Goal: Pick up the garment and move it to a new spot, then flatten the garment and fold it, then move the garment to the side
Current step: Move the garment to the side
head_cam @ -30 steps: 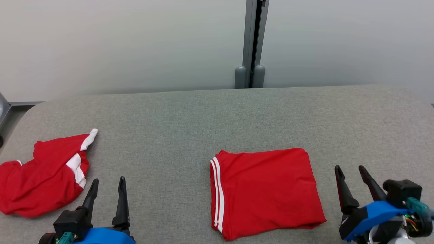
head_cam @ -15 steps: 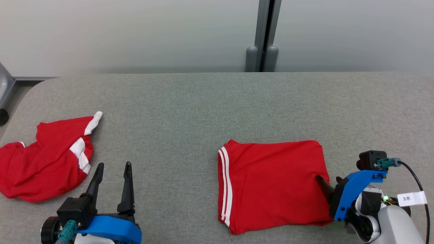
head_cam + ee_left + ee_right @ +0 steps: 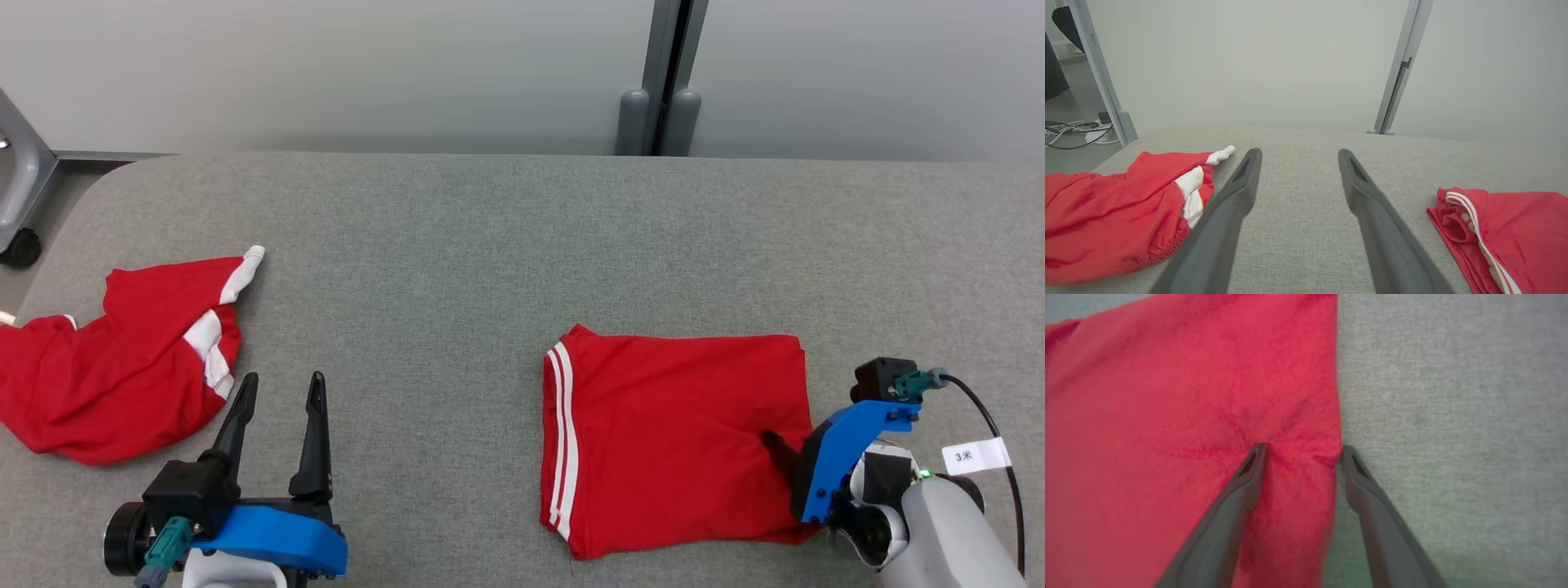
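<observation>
My right gripper (image 3: pixel 1302 451) has dropped onto the folded red garment (image 3: pixel 678 441) lying right of centre on the grey table (image 3: pixel 457 245). Its fingers are apart, straddling the right edge, cloth puckered between them. The left gripper (image 3: pixel 282 382) hovers, fingers spread, beside a crumpled red garment (image 3: pixel 122 367).

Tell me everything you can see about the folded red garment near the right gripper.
The folded red garment looks like soft, thin knit. It lies flat as a rough rectangle on the grey fabric table, right of centre. Two white stripes run along its left edge, where stacked layers show. The right gripper is open astride its right edge: one fingertip presses into the cloth and puckers it, the other sits just off the edge.
</observation>
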